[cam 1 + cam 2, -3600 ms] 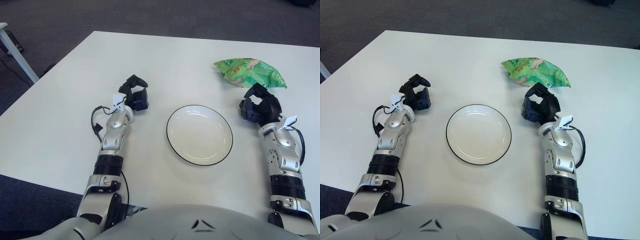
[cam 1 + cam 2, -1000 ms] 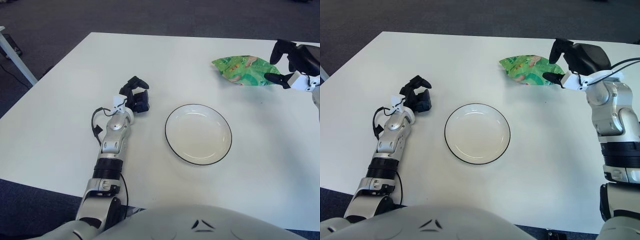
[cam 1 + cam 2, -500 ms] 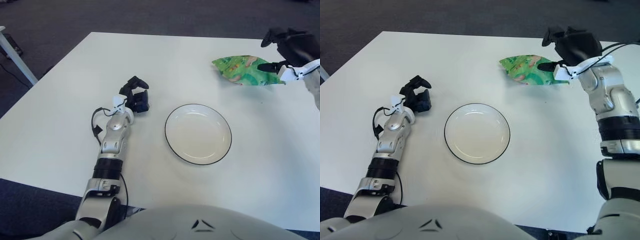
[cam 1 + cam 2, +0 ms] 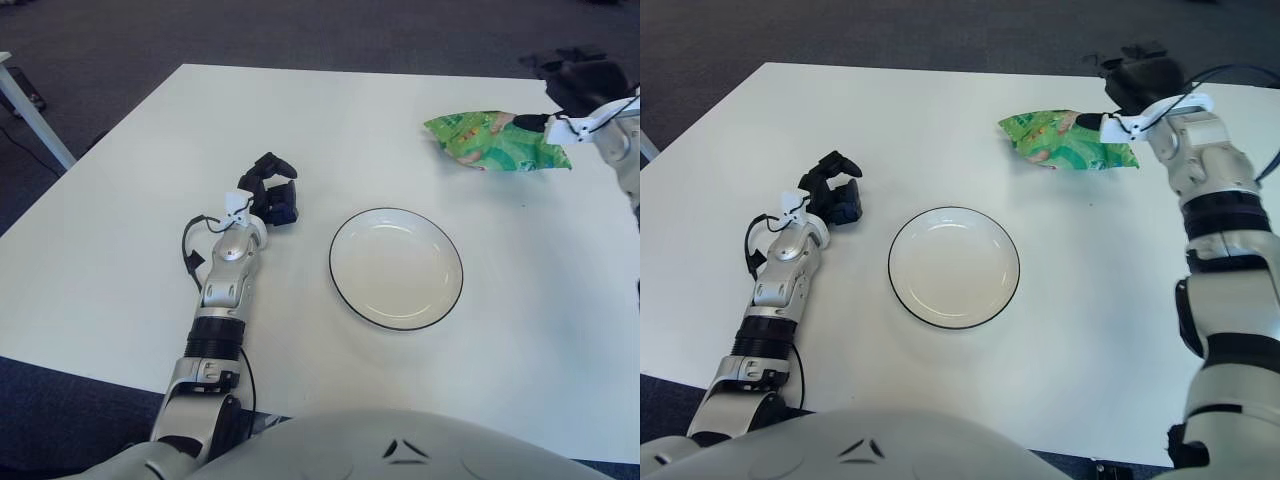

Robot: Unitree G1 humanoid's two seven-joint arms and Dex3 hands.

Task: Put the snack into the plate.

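We see a white table [image 4: 940, 120] filling most of the scene, with dark carpet beyond its far edge. Our right arm reaches out along the right side of the table towards the far right. The white plate [image 4: 954, 267] with a dark rim sits near the middle of the table, with nothing on it. The green snack [image 4: 1060, 142] bag lies flat on the table, far and to the right of the plate, well apart from it.

Our right hand [image 4: 1130, 85] is at the bag's far right end: one dark fingertip [image 4: 1090, 121] shows over the bag's right part, while the rest of the hand is beyond the bag's far edge. We cannot tell whether the fingers have closed on the bag or only touch it.

Our left hand [image 4: 835, 195] shows left of the plate, a little apart from it, its dark fingers curled inward and holding nothing.
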